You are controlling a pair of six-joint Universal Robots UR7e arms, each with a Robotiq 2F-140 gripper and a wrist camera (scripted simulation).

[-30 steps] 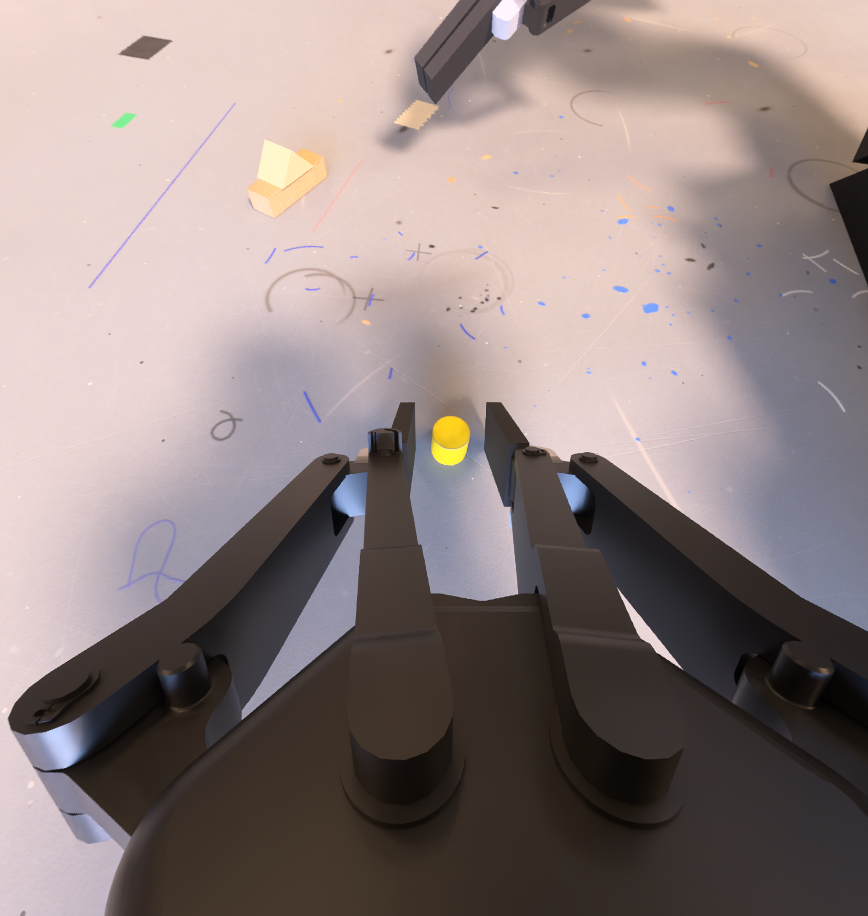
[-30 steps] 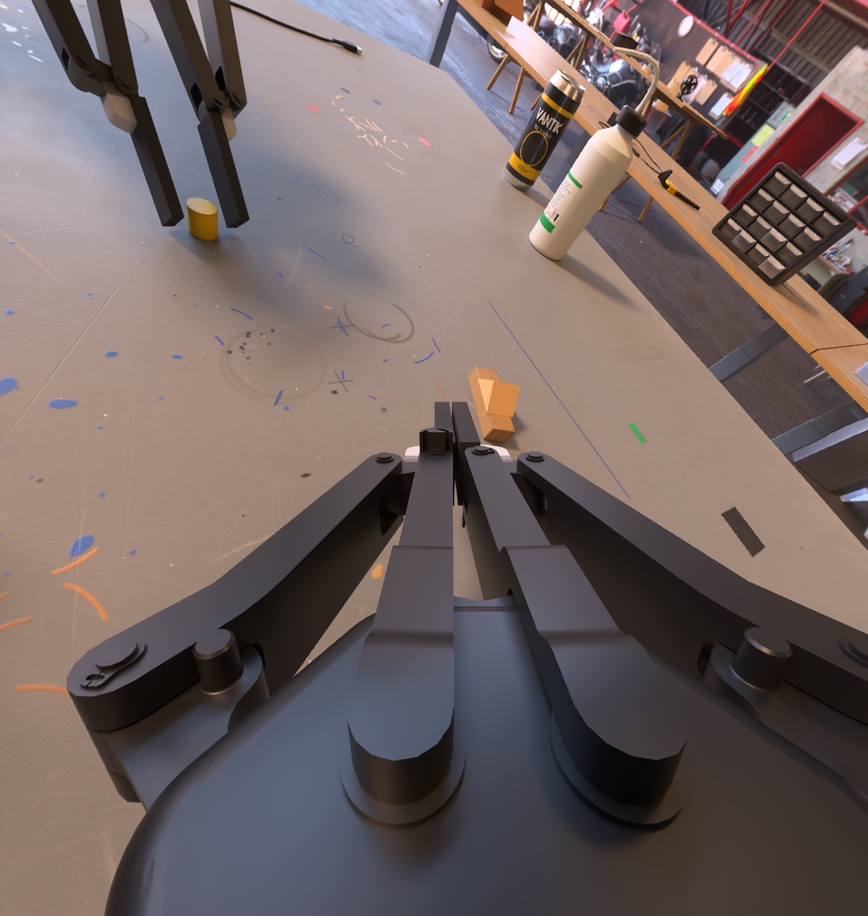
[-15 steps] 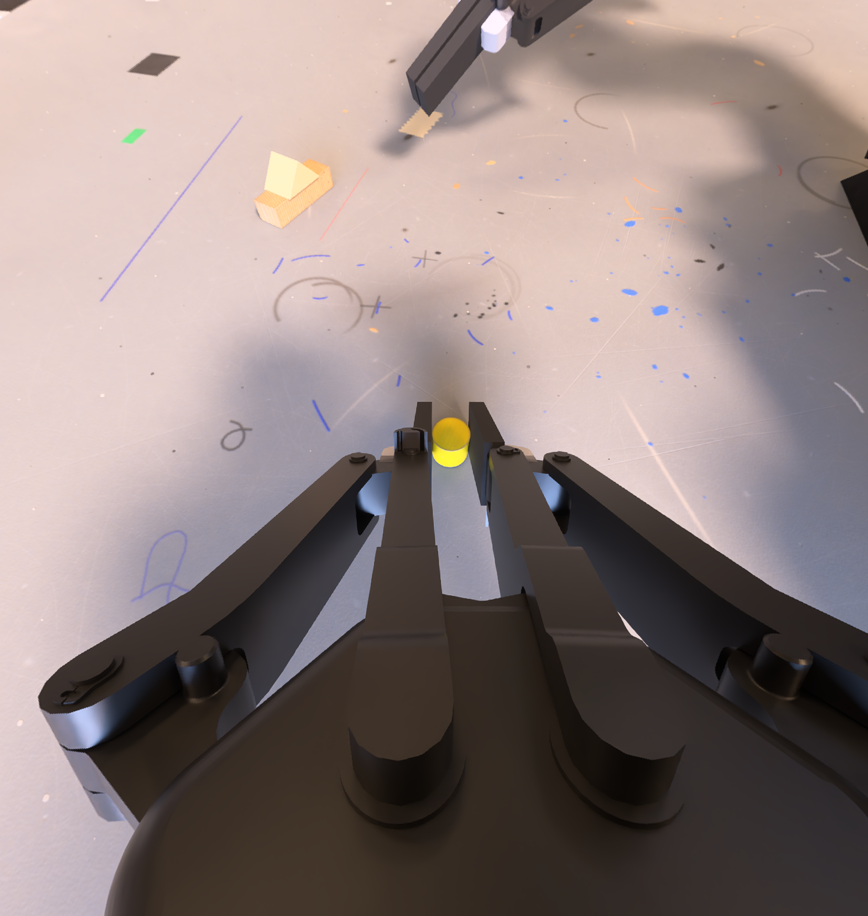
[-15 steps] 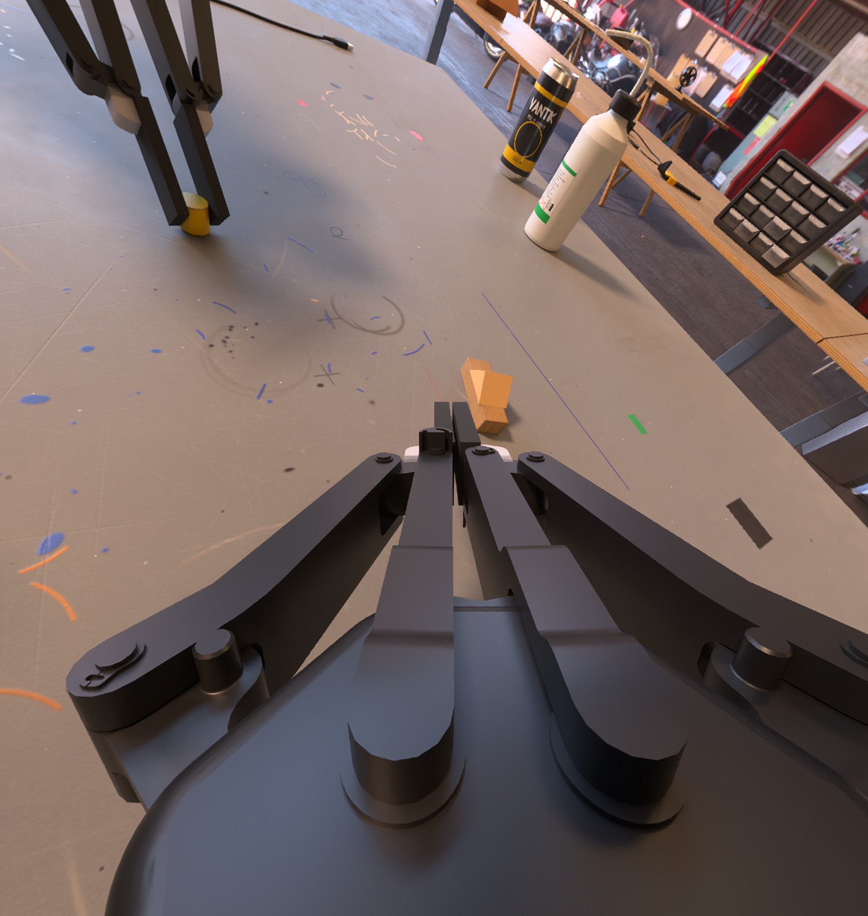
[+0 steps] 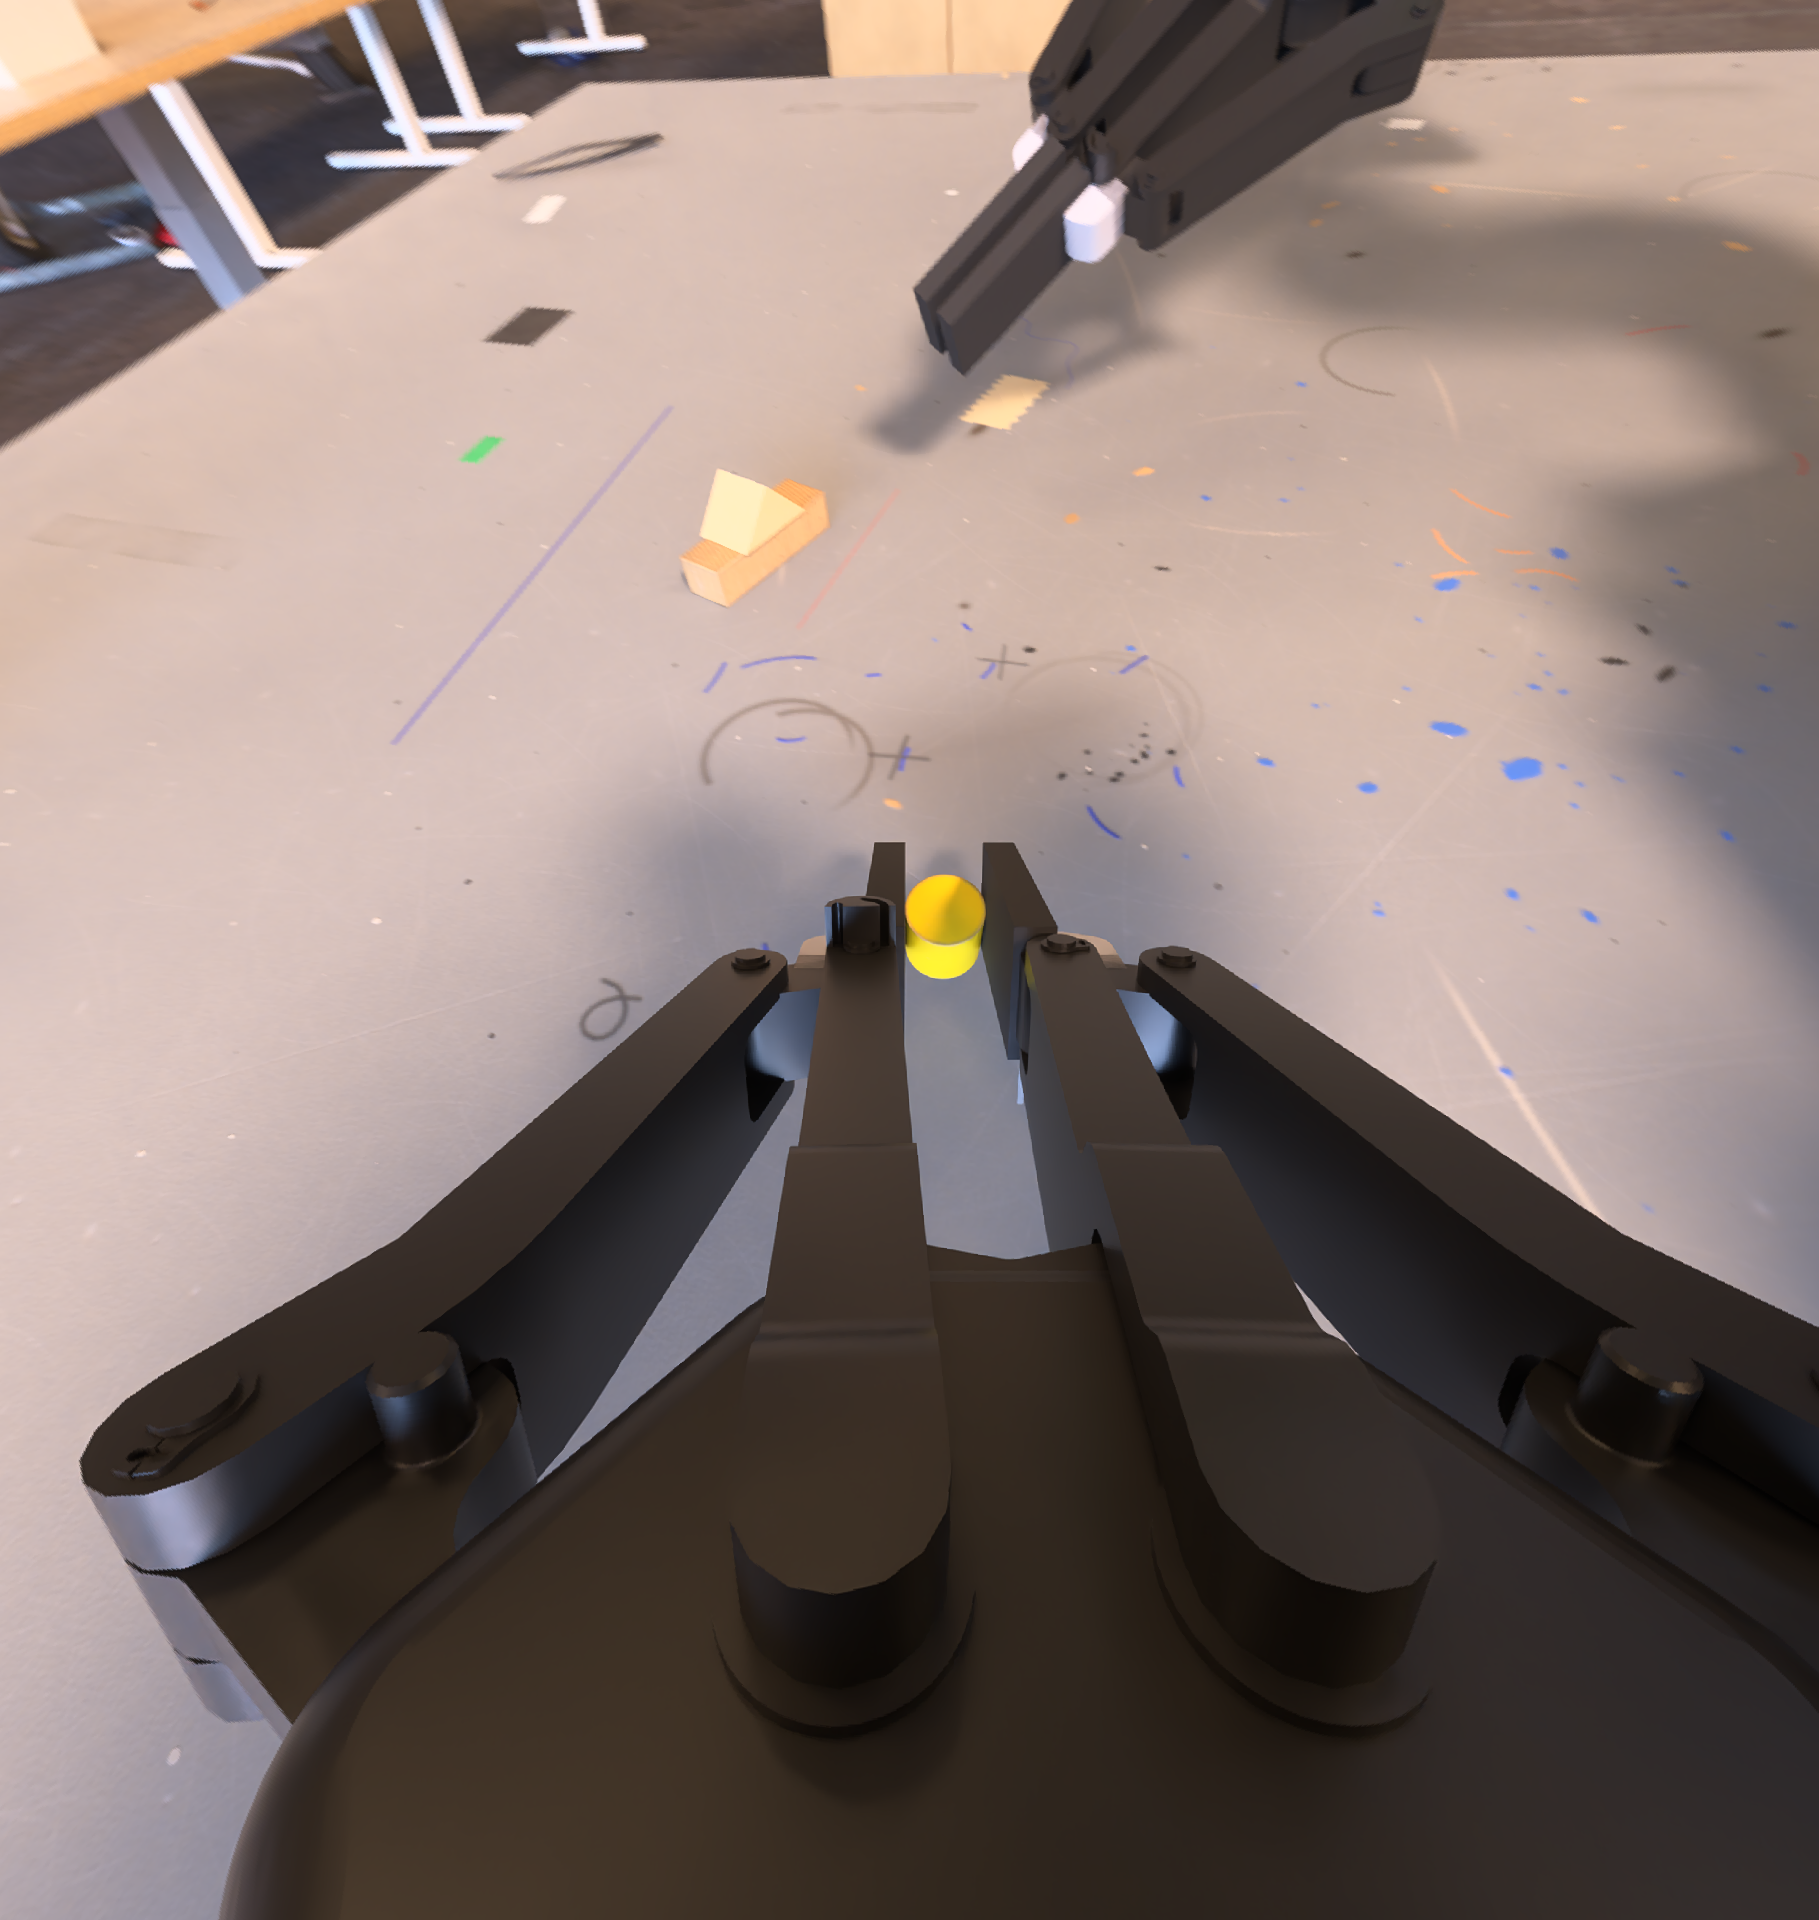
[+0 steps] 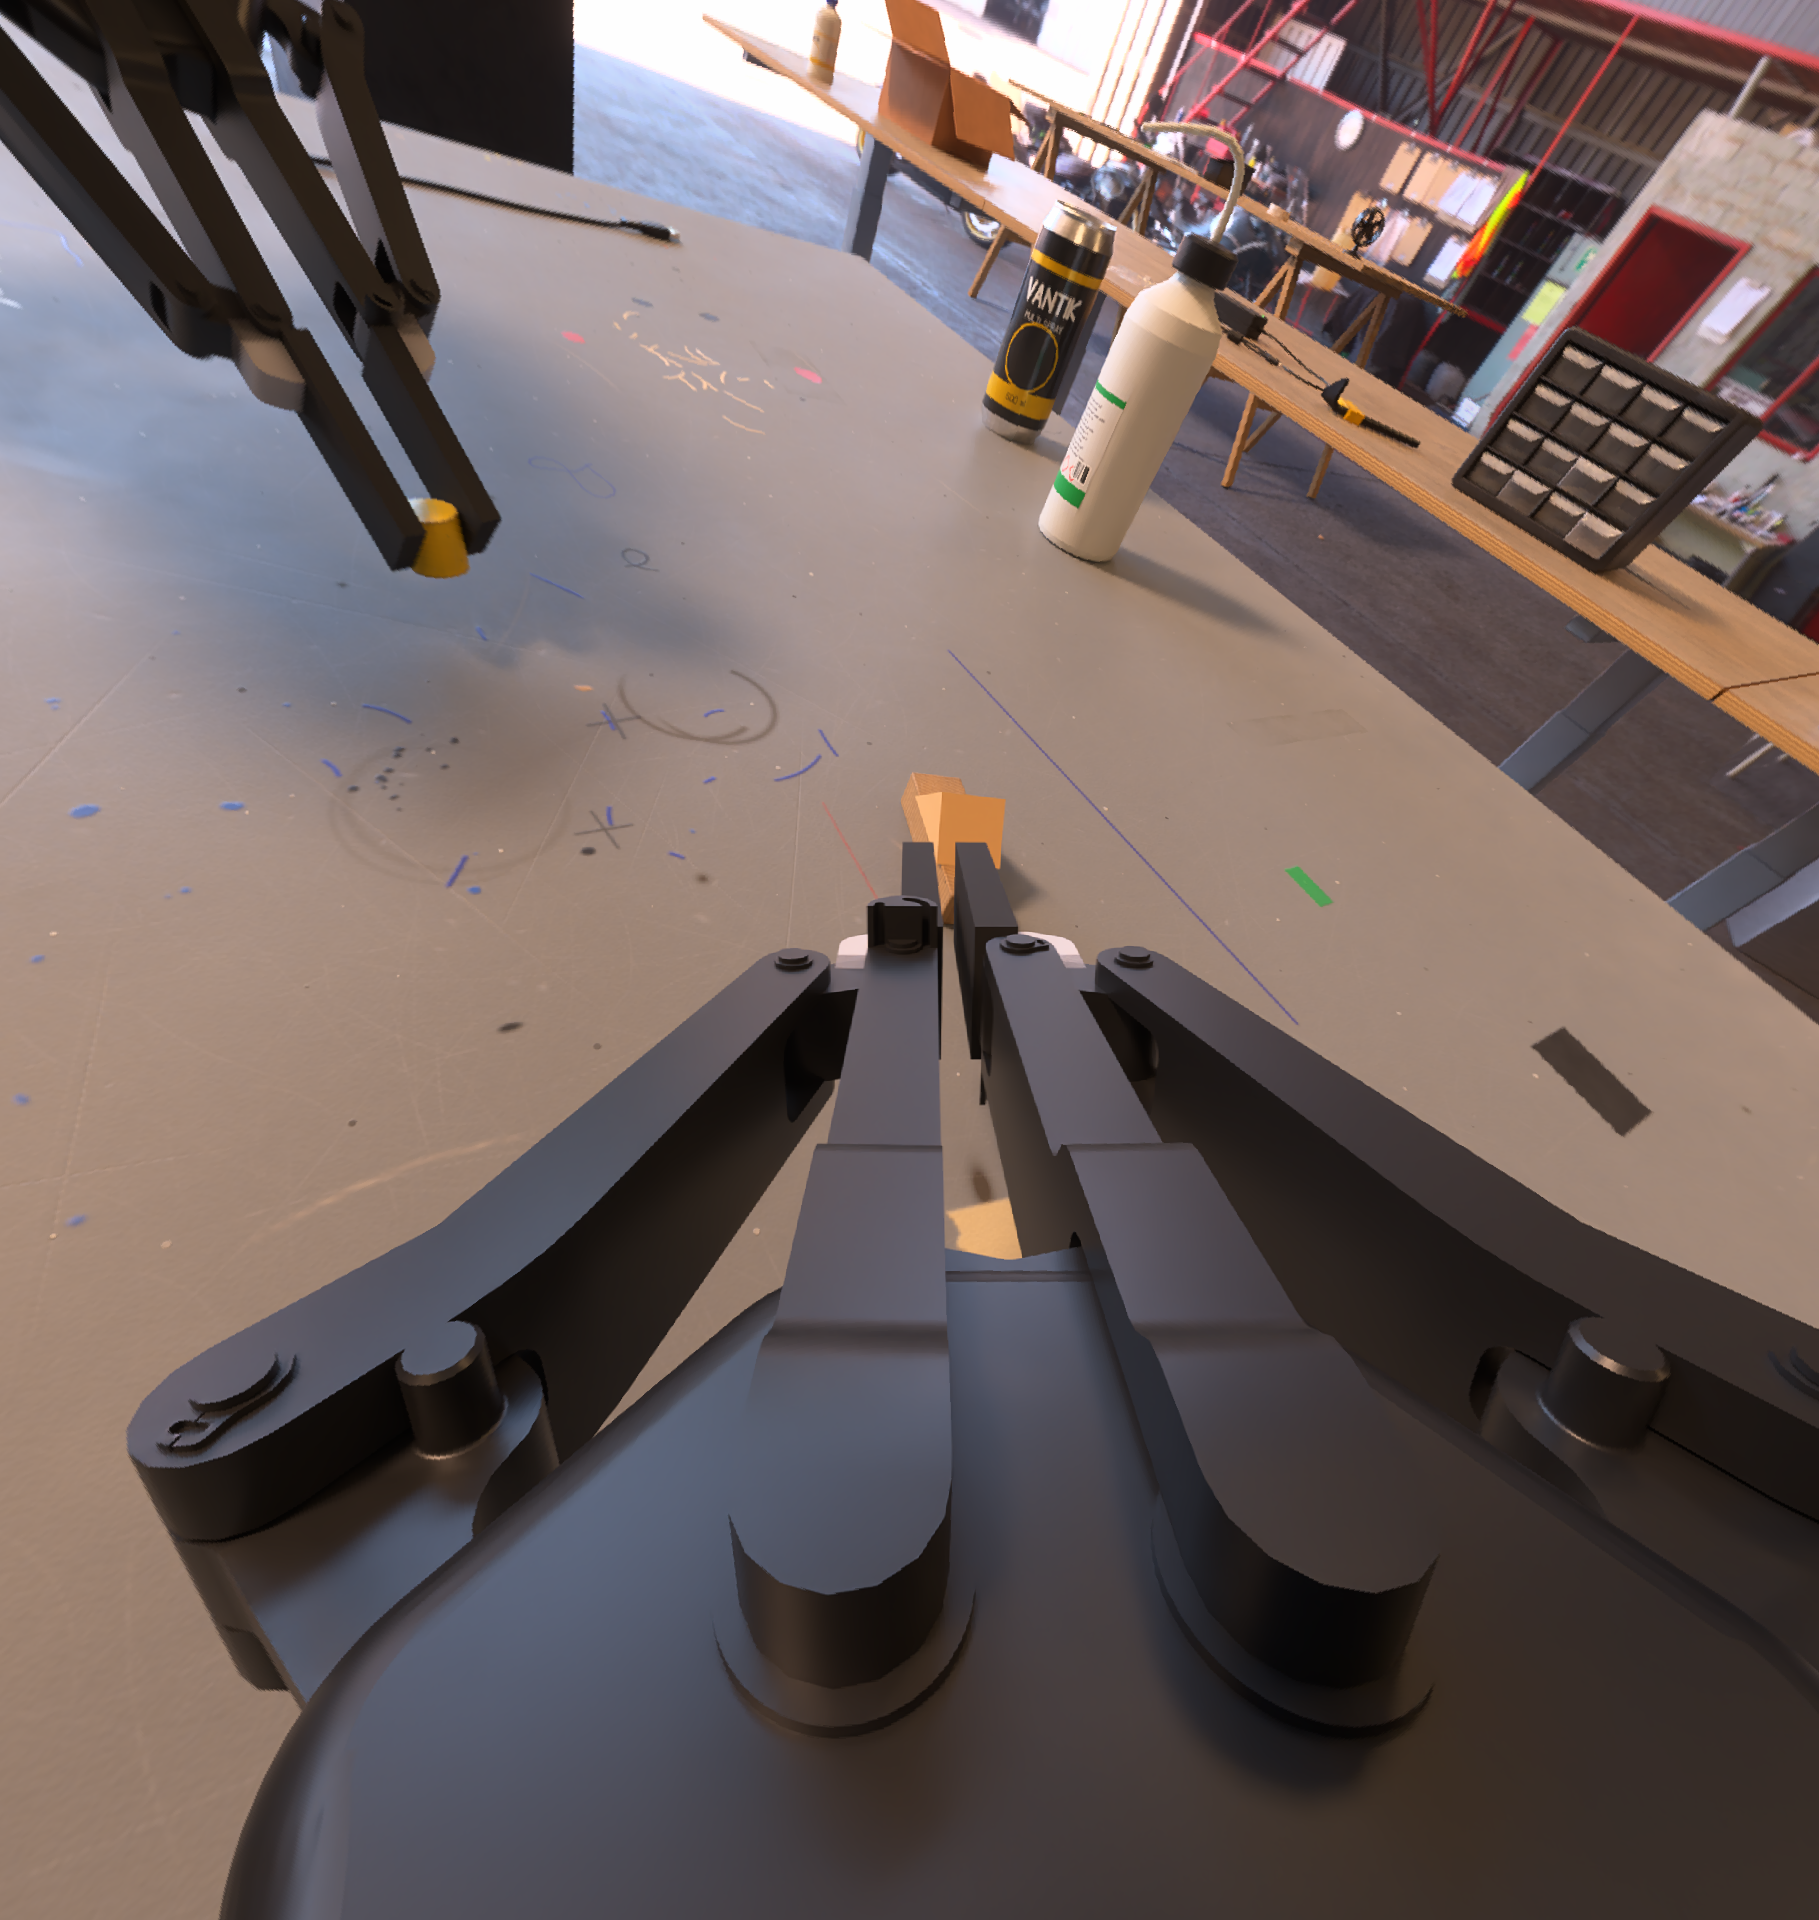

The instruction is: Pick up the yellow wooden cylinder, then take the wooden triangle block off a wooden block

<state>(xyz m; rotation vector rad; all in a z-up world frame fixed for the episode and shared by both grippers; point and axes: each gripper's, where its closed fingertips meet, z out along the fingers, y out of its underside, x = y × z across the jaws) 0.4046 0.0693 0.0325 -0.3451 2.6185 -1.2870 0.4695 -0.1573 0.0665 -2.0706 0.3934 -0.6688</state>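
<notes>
The grey bench [image 5: 261, 935], scuffed and paint-flecked, is carrying everything. Over it the left end effector [image 5: 941, 883] is gripping the yellow cylinder [image 5: 943, 925], its fingers pressing the curved sides; in the right wrist view the cylinder [image 6: 439, 535] is hanging clear of the bench, so the first step looks done. The right end effector [image 6: 944, 883] is hovering with its fingers almost together around a thin gap, holding nothing, and pointing at the stack just beyond its tips.

That stack is lying at about eleven o'clock in the left wrist view: a flat wooden block [image 5: 754, 556] with the pale triangle block [image 5: 744, 511] resting on top of it. A white bottle [image 6: 1128, 416] and a dark can [image 6: 1050, 317] are standing close together, around one o'clock in the right wrist view.

The triangle looks light, stiff and smooth. Its sloping faces would probably squeeze out of a pinch, so the two flat, parallel end faces seem the safer hold, taken low enough to bite but above the block underneath. A straight lift should keep that light block from dragging along.
</notes>
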